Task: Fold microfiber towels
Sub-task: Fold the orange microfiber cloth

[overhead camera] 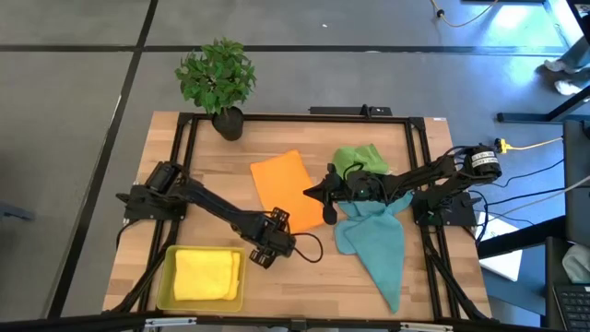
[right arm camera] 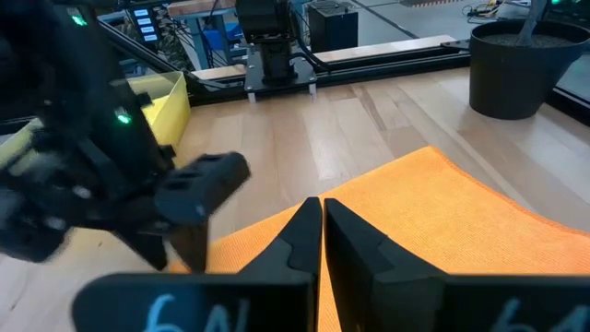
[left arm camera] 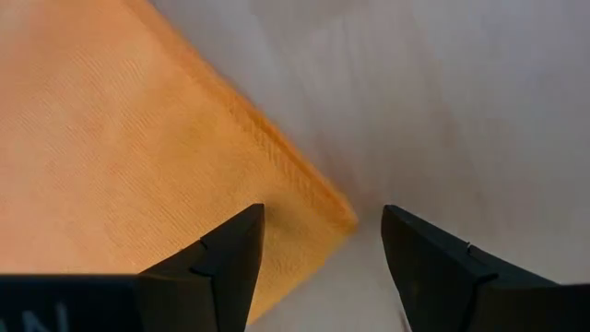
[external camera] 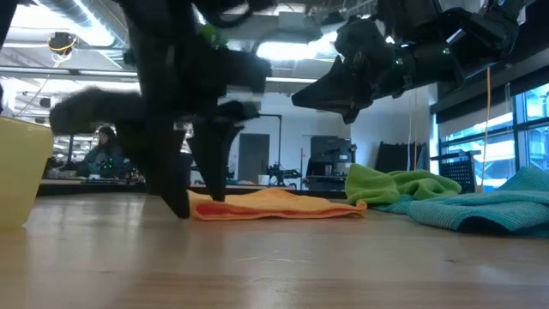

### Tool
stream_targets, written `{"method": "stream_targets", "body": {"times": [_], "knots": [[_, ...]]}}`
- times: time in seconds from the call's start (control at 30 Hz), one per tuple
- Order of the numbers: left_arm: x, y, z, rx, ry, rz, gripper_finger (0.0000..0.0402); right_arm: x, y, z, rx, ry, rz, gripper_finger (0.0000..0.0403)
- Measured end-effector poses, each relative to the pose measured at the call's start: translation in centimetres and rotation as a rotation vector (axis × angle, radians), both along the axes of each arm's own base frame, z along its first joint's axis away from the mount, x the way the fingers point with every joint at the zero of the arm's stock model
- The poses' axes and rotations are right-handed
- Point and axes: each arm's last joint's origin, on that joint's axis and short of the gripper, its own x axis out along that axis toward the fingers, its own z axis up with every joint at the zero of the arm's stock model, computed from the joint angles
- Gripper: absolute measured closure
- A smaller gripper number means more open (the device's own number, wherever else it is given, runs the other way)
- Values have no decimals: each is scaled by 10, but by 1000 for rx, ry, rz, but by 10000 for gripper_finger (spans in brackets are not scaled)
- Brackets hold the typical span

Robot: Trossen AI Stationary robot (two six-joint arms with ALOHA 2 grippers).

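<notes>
Your left tool (left arm camera: 323, 267) is hanging spread over the orange towel (overhead camera: 284, 184) corner; your right tool (right arm camera: 322, 235) is hovering pressed together.

Table-level view of two robot arms over towels on a wooden table (external camera: 274, 257).

The left gripper (external camera: 199, 202) pointed down at the flat orange towel (external camera: 279, 204) (fingers spread), while the right gripper (external camera: 322, 96) hung raised. Green towel (external camera: 390, 185) and teal towel (external camera: 480, 210) lay rumpled at right; a yellow tray (external camera: 21, 172) edged the left.
</notes>
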Motion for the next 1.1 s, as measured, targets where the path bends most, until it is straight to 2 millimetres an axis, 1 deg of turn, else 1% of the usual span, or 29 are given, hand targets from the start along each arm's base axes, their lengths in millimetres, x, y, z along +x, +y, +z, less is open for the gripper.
{"method": "stream_targets", "body": {"times": [0.1, 0.3, 0.57, 0.67, 0.8, 0.97, 1.1], "knots": [[3, 3, -3, 3, -2, 2, 189, 0, 0, 0, 0, 0, 0, 384], [5, 5, -3, 11, -8, -19, 190, 0, 0, 0, 0, 1, 0, 384], [5, 5, -3, 28, -11, -46, 193, 0, 0, -1, 0, 6, 0, 384], [3, 1, -3, 51, -18, -57, 199, 0, 0, -1, -2, 7, 0, 384], [3, -2, -4, 59, -22, -63, 231, -1, 0, 2, -24, 4, 14, 384], [5, 0, -4, 90, -55, -10, 294, -2, 0, 4, -80, 7, 33, 384], [7, -2, -3, 44, -86, 35, 350, -3, 5, 4, -188, 1, 233, 380]]}}
